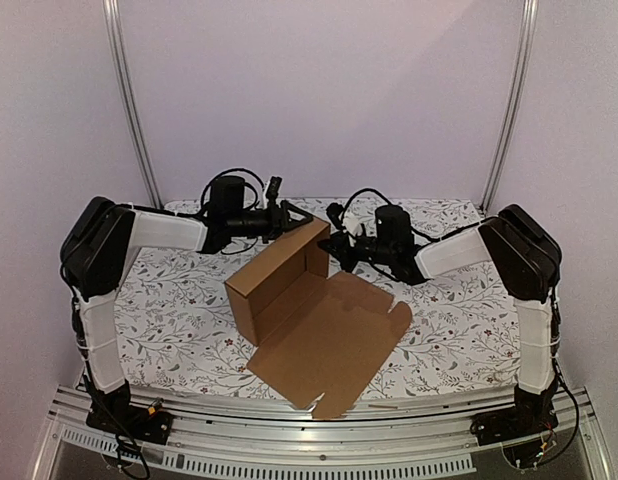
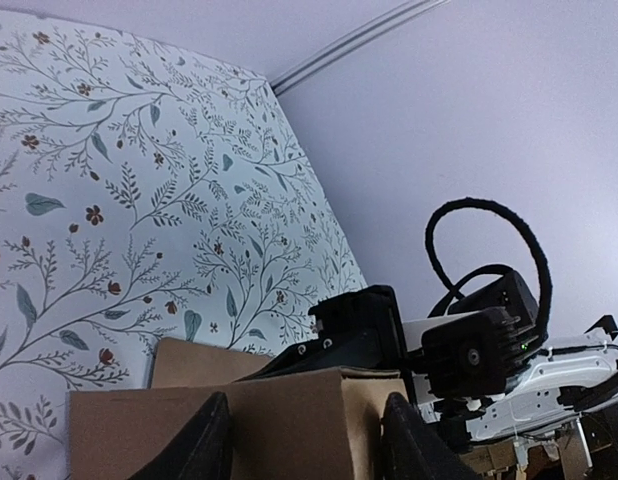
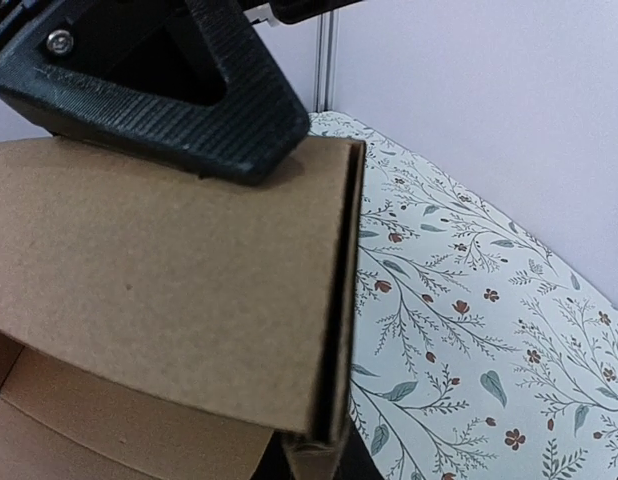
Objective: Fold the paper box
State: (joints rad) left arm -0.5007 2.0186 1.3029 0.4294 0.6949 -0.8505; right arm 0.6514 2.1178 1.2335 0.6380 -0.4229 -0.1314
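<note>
A half-folded cardboard box (image 1: 309, 320) sits mid-surface (image 1: 179, 300), its lid flap flat toward the arms; the right hand (image 1: 336, 245) pinches its far end wall, the left hand (image 1: 286, 215) hangs released beside the far corner; the light, stiff board is probably best gripped at wall edges near creases.

Paper box (image 1: 309, 310): plain brown corrugated cardboard, matt, slightly fibrous, raw cut edges. Table cover (image 1: 179, 300): white with printed leaves and small flowers, smooth, low sheen; cloth or vinyl, can't tell. Rail (image 1: 319, 440) along near edge: bare aluminium, slotted, faint shine. Right gripper (image 3: 279, 310): finger (image 3: 169, 100) is black plastic, matt, finely ribbed, with one bright metal screw (image 3: 57, 42). Left arm link (image 1: 169, 232): white matt covering. Elbow shell (image 1: 94, 245): black, smooth. Far wall (image 1: 319, 100): pale, matt.
</note>
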